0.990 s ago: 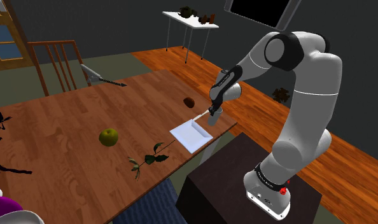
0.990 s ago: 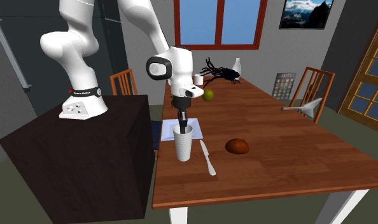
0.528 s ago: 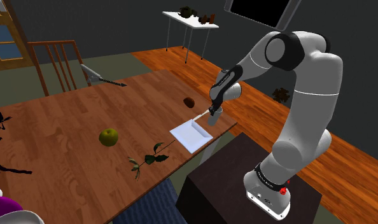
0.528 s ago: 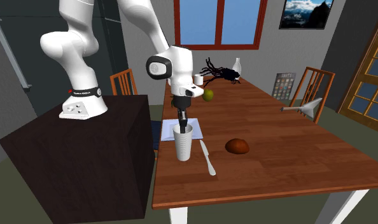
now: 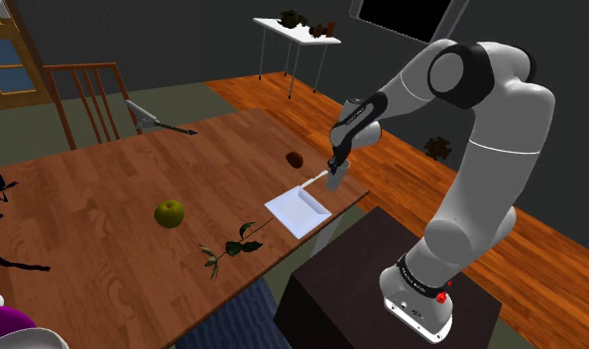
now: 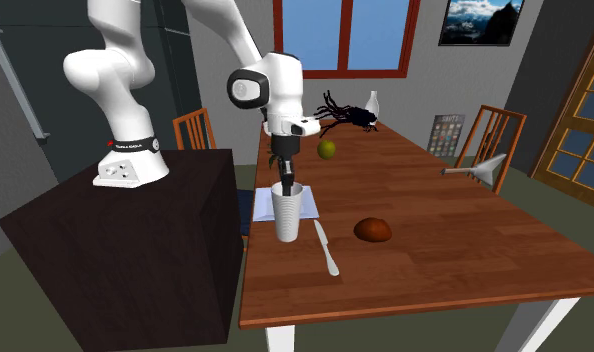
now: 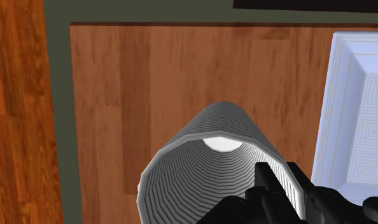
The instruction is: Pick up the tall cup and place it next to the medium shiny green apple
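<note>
**Tall cup pinched at the rim, apple well off across the table**

Tall cup [image 6: 287, 215] stands upright near the table [image 5: 104, 178] edge closest to my stand, its long axis straight up and down beneath me; my gripper [image 6: 285, 186] comes down on it from above. In the wrist view one finger reaches inside the open mouth and the other sits outside the wall, so I judge my jaws are clamped on the cup's rim. I cannot tell whether its base has cleared the wood. The green apple [image 5: 170, 212] lies well apart from the cup, toward the shoulder view's left, past the white tray [image 5: 298, 208] that sits just beside the cup. So the carry must run over that tray, along the tabletop and away from my stand. With only one side of the rim held, I would expect the cup to swing if I hurry.
</note>
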Action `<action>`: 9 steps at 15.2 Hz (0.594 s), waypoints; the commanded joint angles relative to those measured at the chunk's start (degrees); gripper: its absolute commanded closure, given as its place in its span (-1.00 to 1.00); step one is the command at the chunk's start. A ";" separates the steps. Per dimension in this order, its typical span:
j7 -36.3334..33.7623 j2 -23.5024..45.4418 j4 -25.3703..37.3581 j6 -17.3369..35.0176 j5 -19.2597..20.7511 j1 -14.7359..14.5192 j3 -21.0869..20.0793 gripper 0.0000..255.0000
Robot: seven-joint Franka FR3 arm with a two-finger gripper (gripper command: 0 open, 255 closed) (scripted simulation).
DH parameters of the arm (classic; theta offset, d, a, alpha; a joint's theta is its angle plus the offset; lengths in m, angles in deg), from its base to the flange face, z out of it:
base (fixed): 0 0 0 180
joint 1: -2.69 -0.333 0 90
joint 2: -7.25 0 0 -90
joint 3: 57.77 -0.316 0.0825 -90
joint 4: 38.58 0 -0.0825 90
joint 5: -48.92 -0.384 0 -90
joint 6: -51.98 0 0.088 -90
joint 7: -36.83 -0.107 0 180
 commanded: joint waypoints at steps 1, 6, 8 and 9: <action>-0.04 -1.45 -0.02 -1.44 0.23 -0.13 0.18 1.00; -0.23 -5.07 -0.13 -4.92 0.87 -0.47 0.58 1.00; -0.31 -6.46 -0.08 -6.35 1.12 -0.57 0.70 1.00; -0.34 -7.15 -0.03 -7.07 1.24 -0.62 0.76 1.00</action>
